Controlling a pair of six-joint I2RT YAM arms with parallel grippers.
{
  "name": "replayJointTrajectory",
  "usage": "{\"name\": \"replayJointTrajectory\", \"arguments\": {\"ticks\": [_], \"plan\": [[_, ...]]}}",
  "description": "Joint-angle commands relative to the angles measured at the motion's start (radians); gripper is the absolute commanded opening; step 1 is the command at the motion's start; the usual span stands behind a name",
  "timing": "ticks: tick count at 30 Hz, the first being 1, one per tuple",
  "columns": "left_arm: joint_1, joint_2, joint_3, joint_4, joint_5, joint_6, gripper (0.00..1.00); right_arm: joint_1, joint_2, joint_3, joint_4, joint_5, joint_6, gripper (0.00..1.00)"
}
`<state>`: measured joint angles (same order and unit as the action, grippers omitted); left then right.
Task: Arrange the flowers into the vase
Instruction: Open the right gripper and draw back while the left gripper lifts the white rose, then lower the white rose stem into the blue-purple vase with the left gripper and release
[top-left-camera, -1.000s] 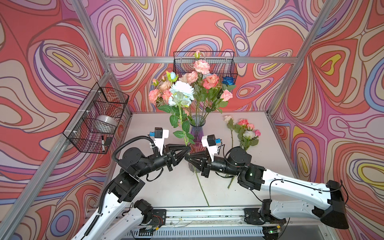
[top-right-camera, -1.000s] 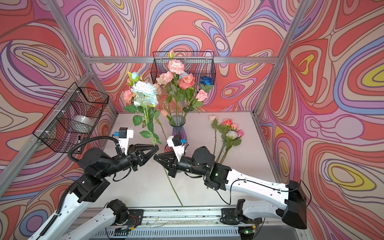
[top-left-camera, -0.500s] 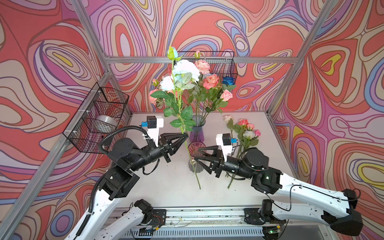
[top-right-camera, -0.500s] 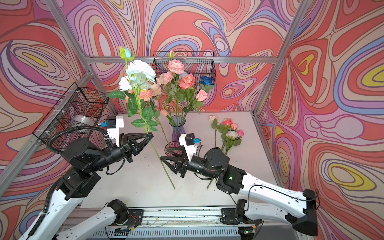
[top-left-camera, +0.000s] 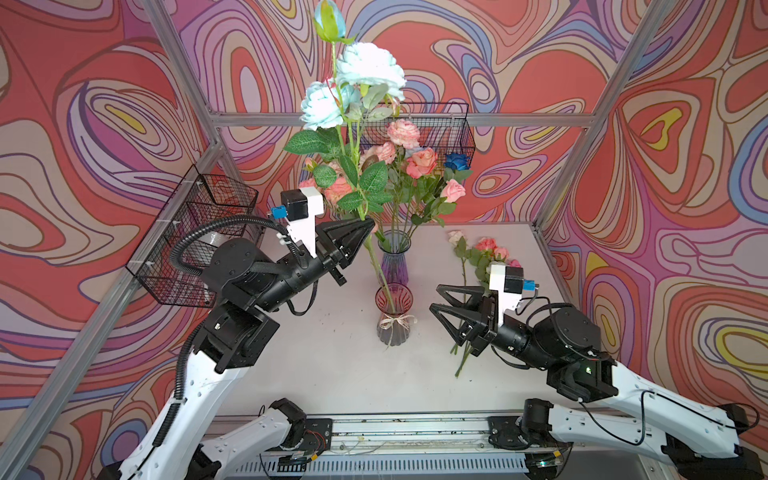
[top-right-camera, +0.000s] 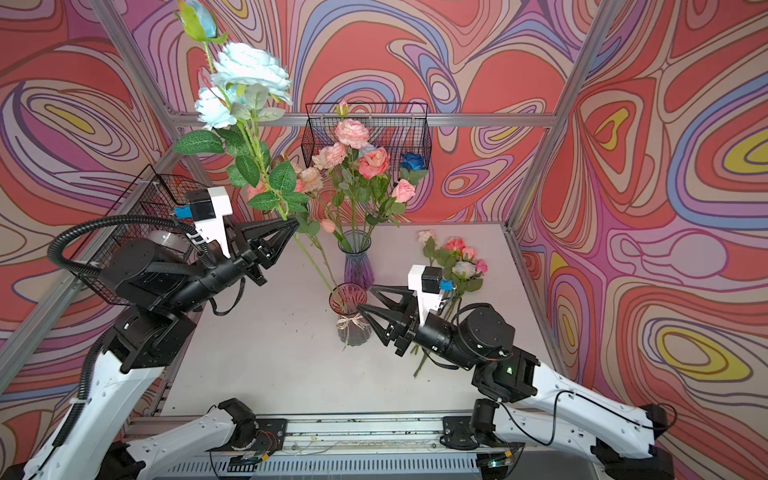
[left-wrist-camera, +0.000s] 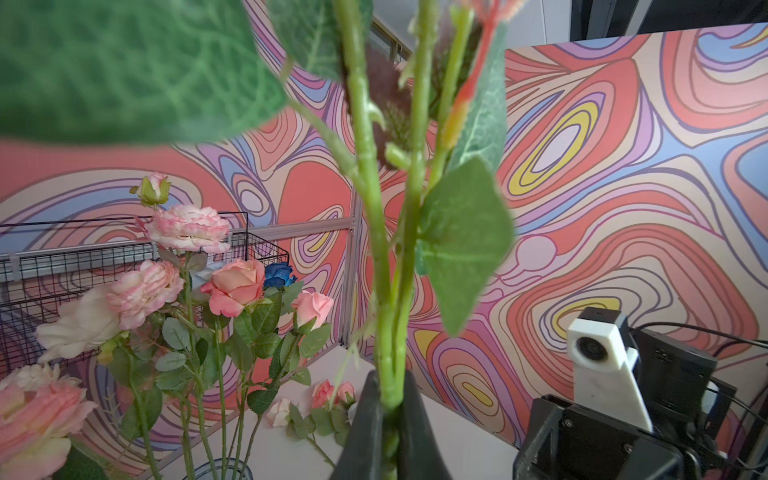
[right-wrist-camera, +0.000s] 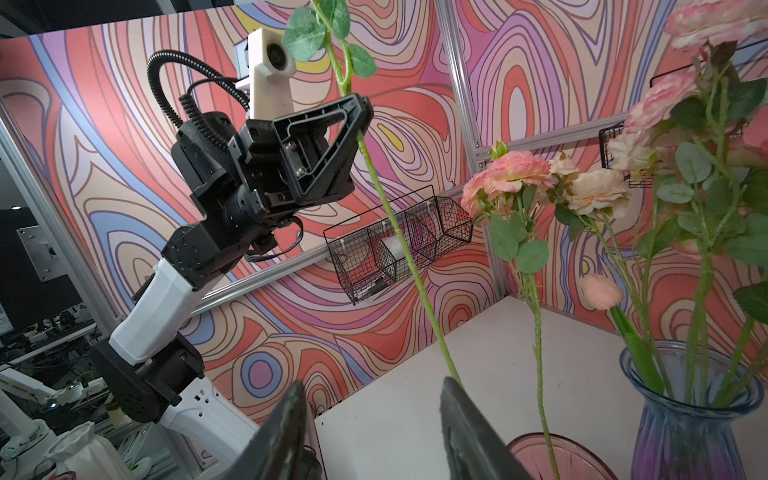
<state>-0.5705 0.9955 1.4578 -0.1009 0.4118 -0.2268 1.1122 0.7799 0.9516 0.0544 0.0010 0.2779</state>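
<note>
As the pale blue flowers (top-left-camera: 370, 70) are lifted high over the pink vase (top-left-camera: 394, 320), their stem is pinched between the pressed-together tips of the left claw (top-left-camera: 369, 224), up and left of that vase, and its lower end is brought to the vase's mouth. The right claw (top-left-camera: 435, 297), closed at the same stem a second ago, is now spread and drawn back just right of the vase. The hand-over is judged done; only lowering is left. More pink flowers (top-left-camera: 485, 244) are left on the table (top-left-camera: 332, 365) behind and right of the vase.
</note>
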Motion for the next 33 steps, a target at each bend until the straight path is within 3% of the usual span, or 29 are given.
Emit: {"name": "replayJointTrajectory", "arguments": {"ticks": [1,5,15,21,26,33], "plan": [[-0.005,0.034,0.013,0.069,-0.052,0.075,0.0,0.005,-0.02,-0.01,-0.026,0.023,-0.014,0.53],[-0.003,0.056,-0.05,0.082,-0.066,0.067,0.0,0.005,-0.038,-0.02,-0.031,0.033,-0.014,0.53],[-0.003,-0.014,-0.407,0.222,-0.12,-0.05,0.0,0.005,-0.038,-0.045,-0.034,0.06,-0.017,0.53],[-0.003,-0.05,-0.535,0.233,-0.214,-0.121,0.2,0.004,-0.039,-0.066,-0.028,0.081,-0.01,0.53],[-0.003,-0.074,-0.567,0.226,-0.26,-0.15,0.48,0.005,-0.034,-0.065,-0.036,0.085,-0.001,0.53],[-0.003,-0.118,-0.493,0.161,-0.247,-0.181,0.64,0.004,-0.047,-0.064,-0.054,0.106,0.022,0.57]]}}
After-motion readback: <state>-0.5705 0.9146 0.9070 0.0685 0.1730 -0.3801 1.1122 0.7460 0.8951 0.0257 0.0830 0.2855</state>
